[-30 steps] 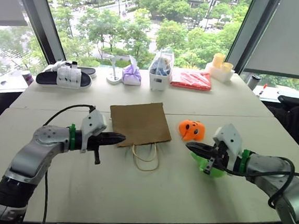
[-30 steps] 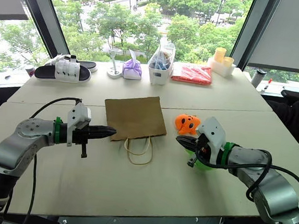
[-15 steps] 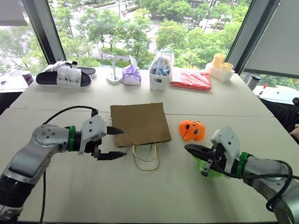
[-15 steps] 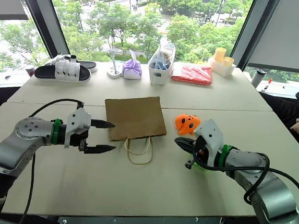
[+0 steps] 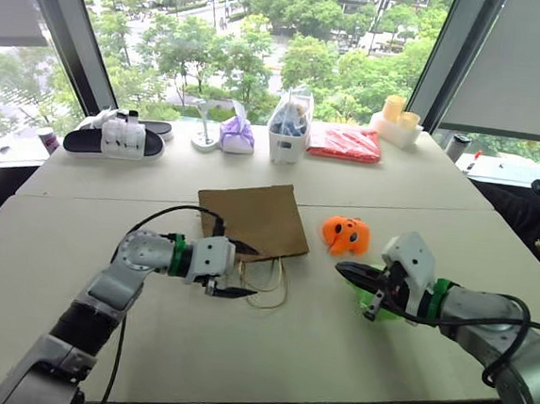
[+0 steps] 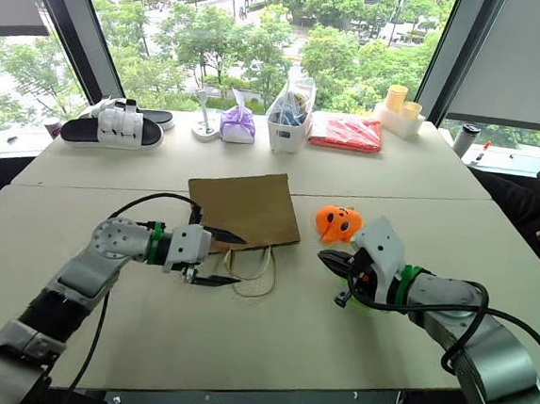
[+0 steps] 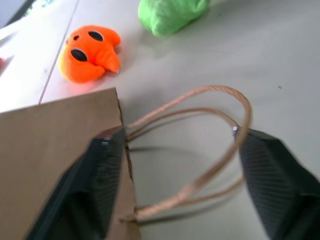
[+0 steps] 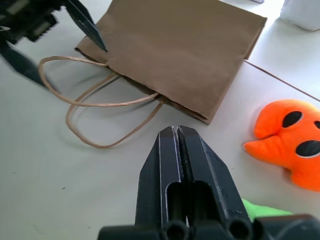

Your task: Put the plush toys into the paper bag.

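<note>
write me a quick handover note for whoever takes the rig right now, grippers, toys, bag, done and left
Left gripper: open at the mouth edge of the bag, fingers straddling the handles, nothing gripped.
Right gripper: shut, empty, above the green toy.
Bag lies flat on the table, mouth toward the robot.
Orange toy lies on the table right of the bag, green toy nearer the robot.
Done: nothing bagged.
Left: open the bag, put both toys in.
</note>
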